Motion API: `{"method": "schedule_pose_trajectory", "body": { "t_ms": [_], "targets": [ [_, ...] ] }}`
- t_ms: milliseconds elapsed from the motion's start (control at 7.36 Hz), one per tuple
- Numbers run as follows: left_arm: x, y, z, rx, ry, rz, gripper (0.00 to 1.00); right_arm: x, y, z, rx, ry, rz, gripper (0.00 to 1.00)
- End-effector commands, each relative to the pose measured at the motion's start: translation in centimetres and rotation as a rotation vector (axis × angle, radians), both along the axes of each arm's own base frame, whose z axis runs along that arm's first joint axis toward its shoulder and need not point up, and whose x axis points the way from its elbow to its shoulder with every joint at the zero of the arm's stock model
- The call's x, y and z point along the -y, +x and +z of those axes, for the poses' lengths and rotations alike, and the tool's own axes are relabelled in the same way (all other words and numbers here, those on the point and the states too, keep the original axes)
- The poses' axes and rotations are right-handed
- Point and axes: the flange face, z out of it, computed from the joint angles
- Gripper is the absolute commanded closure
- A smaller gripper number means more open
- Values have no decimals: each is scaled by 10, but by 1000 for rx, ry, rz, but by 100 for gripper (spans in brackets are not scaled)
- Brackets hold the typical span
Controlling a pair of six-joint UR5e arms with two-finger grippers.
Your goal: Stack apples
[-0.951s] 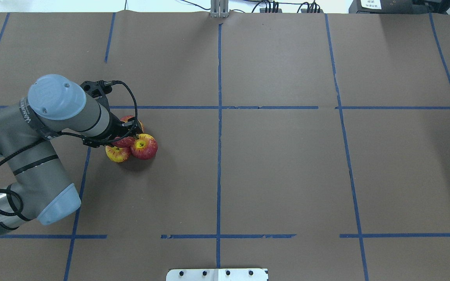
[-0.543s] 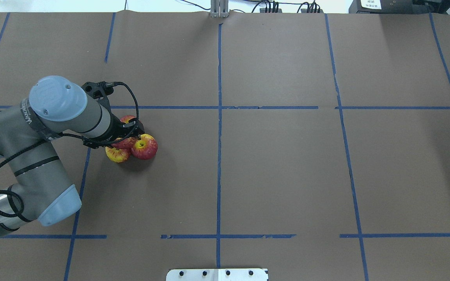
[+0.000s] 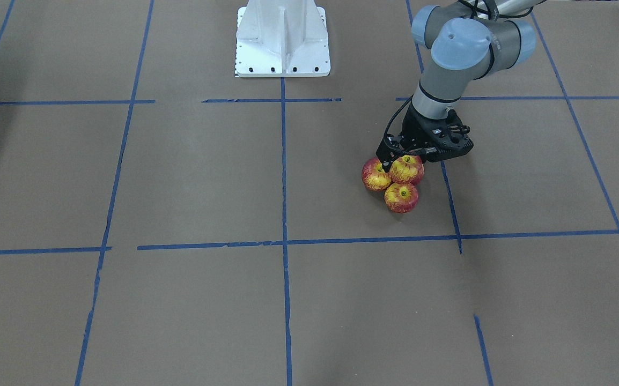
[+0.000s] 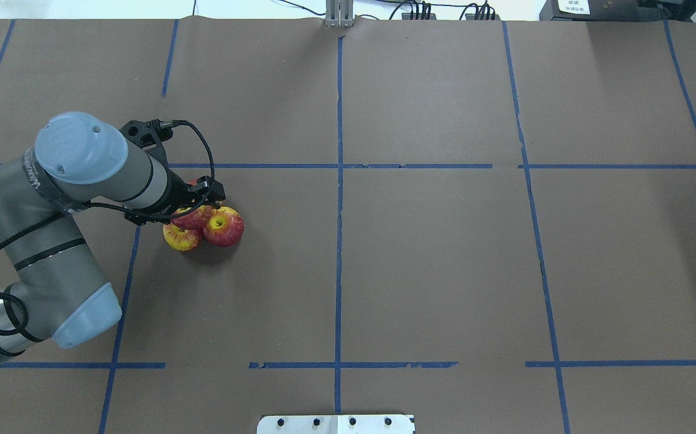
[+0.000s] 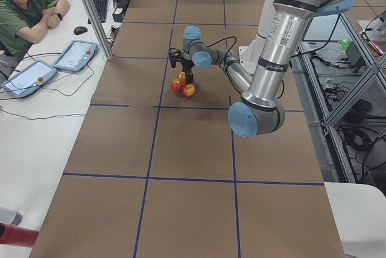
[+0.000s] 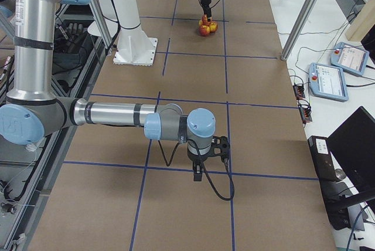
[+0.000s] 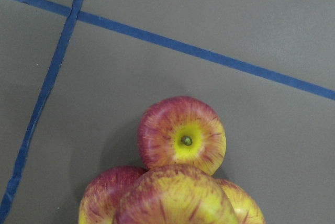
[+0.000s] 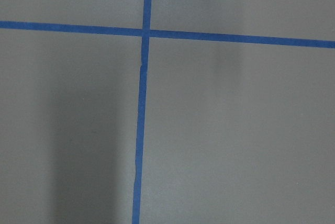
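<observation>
**Fourth apple perched on a three-apple base, with the left fingers just above it**

On the robot's left part of the worktop (image 4: 444,271), three lower apples (image 7: 181,135) sit pressed together in a triangle. The top apple (image 7: 175,195) rests in the hollow between them, probably because a round fruit would roll off a single one, while three neighbours cradle it. The left fingers (image 3: 386,161) point down from above, one of them just beside the top apple. That suits a straight vertical set-down that does not nudge the base. They are open and stand free of the apple. The right fingers (image 6: 198,175) hang over the worktop near a blue tape line (image 8: 141,130), well apart from the pile and seemingly parked out of the way. They are open.
</observation>
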Motion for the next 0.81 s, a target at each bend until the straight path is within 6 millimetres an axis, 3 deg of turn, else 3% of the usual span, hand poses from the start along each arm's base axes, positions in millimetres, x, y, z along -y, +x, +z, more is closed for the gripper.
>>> {"method": "schedule_pose_trajectory", "body": {
  "t_ms": [0,136,407,543,679],
  "targets": [
    [23,-41,-5,7,57,-31,0,0,0,0,0,0,0,0],
    [36,-61,-3,21,92,-36,0,0,0,0,0,0,0,0],
    [47,-93,31,107,188,52,0,0,0,0,0,0,0,0],
    [51,-124,54,117,221,146,0,0,0,0,0,0,0,0],
    [54,-169,82,108,263,252,0,0,0,0,2,0,0,0]
  ]
}}
